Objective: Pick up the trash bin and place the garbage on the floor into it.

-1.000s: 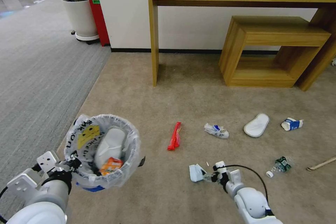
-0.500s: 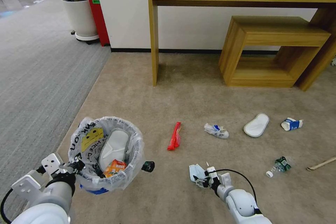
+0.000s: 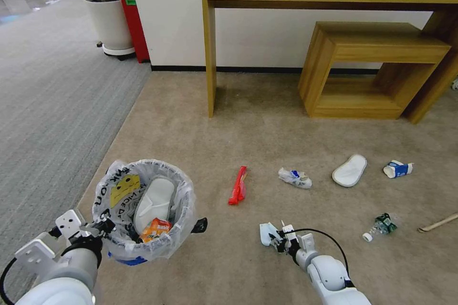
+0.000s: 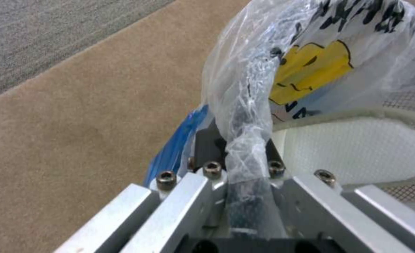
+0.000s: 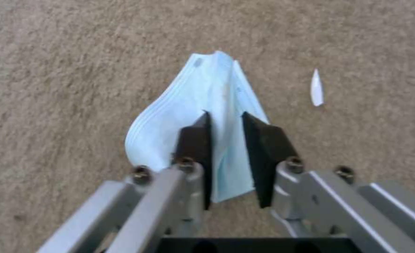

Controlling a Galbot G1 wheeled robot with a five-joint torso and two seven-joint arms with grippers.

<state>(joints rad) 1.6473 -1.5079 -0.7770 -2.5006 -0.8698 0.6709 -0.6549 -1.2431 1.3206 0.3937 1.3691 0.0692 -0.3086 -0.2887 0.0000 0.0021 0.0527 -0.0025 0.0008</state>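
On the carpet before you: your two arms low at the near edge, litter scattered ahead.
Left gripper [image 3: 102, 225]: your fingers are clamped on the rim of the trash bin [image 3: 143, 209], with the clear bag bunched between them in the left wrist view [image 4: 245, 154].
Trash bin: held at your left, clear of the carpet or resting on it you cannot tell; a white slipper [image 3: 153, 204] and an orange wrapper [image 3: 153, 230] lie inside.
Right gripper [image 3: 276, 238]: down at the floor, your fingers [image 5: 196, 140] closing on a pale blue face mask [image 5: 207, 109], one on each side of its fold.
Garbage on the floor: a red wrapper [image 3: 238, 185] near the bin; a crumpled white-blue piece [image 3: 295, 177] beyond the mask; a second white slipper [image 3: 349, 170] and a blue-white carton [image 3: 397, 169] farther right; a crushed bottle [image 3: 379, 227] and a wooden stick [image 3: 437, 223] at your right edge.
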